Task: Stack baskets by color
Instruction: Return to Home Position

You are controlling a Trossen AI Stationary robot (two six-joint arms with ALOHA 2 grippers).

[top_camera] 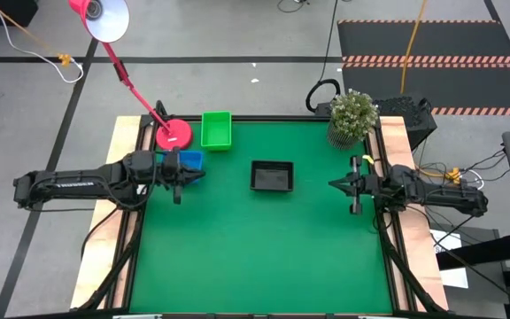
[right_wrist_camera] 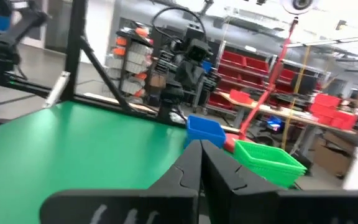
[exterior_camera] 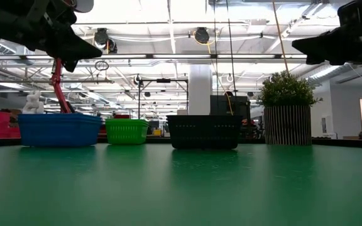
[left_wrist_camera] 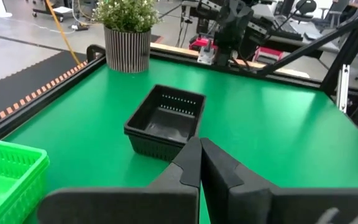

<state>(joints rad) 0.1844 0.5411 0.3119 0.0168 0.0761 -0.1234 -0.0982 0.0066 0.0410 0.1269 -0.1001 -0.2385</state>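
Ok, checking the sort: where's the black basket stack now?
In the high view the black stack sits mid-table, right of the blue stack and the green stack.

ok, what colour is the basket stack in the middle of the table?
Black. The basket stack shows best in the left wrist view.

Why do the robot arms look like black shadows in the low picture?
In the low view, bright ceiling lights shine behind them, so the left claw and right claw show as dark shapes; in the high view, light falls evenly on the green table, with hardly any shadow.
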